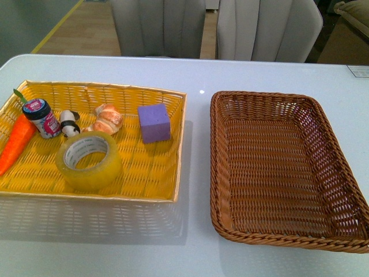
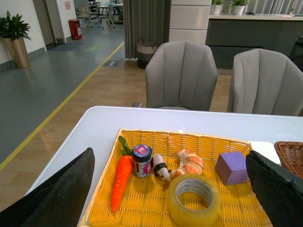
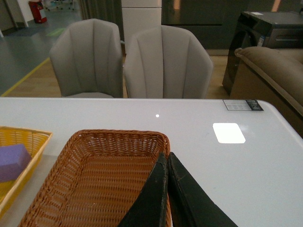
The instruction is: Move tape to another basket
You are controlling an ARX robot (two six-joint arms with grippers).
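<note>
carrot (image 1: 14,141) tip clipped by front view's left edge. basket (image 1: 277,167) near right corner runs off frame. jar (image 1: 43,117) label, print inside tape (image 1: 89,160): too small to read tbh. left fingers (image 2: 61,194) cut by frame edge.

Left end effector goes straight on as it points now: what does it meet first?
Likely the grey chair back beyond the table, past the tape and the yellow basket; depth unclear.

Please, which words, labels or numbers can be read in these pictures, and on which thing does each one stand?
No text here can be read with certainty.
On the jar: print on lid and label, too blurred to read.
On the tape: grey print inside the core, too blurred to read.
On the card: dark marks, too small to read.
</note>
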